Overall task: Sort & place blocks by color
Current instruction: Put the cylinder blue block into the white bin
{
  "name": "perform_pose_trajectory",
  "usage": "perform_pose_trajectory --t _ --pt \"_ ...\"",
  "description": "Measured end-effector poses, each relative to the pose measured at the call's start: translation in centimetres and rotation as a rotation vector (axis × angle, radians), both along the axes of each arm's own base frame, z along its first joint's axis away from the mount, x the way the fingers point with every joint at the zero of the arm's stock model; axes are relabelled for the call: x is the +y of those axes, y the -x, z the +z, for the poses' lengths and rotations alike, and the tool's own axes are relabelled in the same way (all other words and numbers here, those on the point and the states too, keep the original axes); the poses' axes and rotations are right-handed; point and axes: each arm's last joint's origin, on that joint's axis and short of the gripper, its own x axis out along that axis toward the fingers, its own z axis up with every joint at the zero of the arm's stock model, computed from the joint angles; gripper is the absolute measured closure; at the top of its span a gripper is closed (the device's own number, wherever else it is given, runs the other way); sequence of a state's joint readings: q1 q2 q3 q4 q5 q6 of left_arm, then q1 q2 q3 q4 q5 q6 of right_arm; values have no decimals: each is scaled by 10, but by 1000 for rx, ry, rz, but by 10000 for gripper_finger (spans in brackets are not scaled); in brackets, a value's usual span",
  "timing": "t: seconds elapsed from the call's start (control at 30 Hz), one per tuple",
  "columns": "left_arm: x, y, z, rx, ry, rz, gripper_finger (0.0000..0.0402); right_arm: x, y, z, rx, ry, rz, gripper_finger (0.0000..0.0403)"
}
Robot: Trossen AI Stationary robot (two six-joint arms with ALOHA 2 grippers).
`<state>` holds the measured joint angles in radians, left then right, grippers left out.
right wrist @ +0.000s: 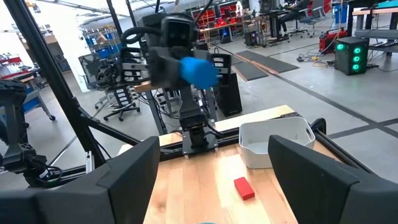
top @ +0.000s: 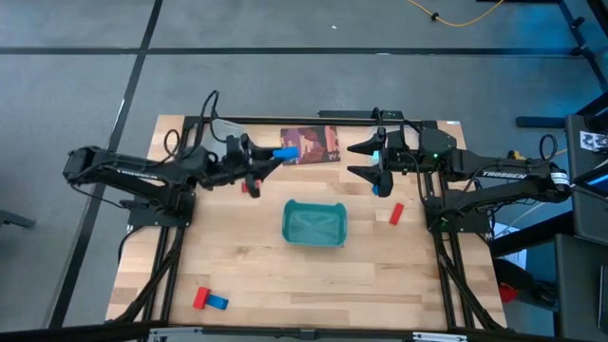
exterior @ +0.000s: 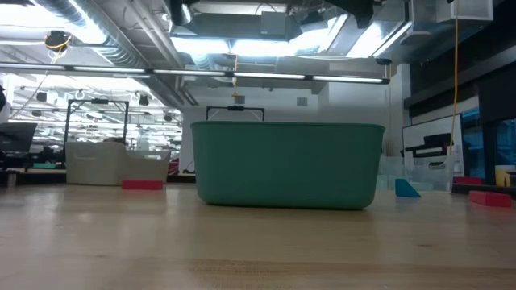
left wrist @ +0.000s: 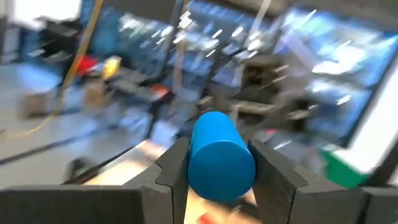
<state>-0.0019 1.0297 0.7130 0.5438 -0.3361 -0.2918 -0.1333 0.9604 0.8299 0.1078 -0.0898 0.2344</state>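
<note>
My left gripper [top: 273, 157] is above the table's far middle, next to the printed card [top: 311, 144], and is shut on a blue block [left wrist: 221, 155]. My right gripper [top: 361, 161] faces it from the table's right, open and empty. A blue block [top: 383, 188] lies under the right gripper and a red block [top: 396, 214] beside it. Another red block [top: 249, 187] lies below the left gripper. One red block [top: 201, 299] and one blue block [top: 218, 303] lie at the near left. The teal tray [top: 314, 223] stands in the middle. My left gripper holds the blue block pinched between its two fingers [left wrist: 171, 168], which stand on its two opposite sides. The block's rounded end [left wrist: 221, 165] sticks out past the fingertips. The fingers point roughly level toward the table's right. The block is lifted clear of the table.
The tray [exterior: 286, 165] fills the middle of the low view, with a red block [exterior: 143, 184] to its left and a cyan block [exterior: 406, 188] and a red block [exterior: 489, 197] to its right. A pale bin [right wrist: 277, 143] shows beyond the left arm. Bare wood lies near.
</note>
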Motion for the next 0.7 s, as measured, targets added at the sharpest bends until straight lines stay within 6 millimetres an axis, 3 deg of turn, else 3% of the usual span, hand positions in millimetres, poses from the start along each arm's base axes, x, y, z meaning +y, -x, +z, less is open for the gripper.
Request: perform_pose_trajectory --t 0.17,0.33,0.5,0.7 --pt "34 9 10 368 70 160 275 0 0 0 0 0 0 98" --pt "76 40 15 775 163 377 275 0 0 0 0 0 0 98" --pt "104 77 -5 1036 352 512 275 0 0 0 0 0 0 98" --pt "113 103 -55 1235 585 537 275 0 0 0 0 0 0 98"
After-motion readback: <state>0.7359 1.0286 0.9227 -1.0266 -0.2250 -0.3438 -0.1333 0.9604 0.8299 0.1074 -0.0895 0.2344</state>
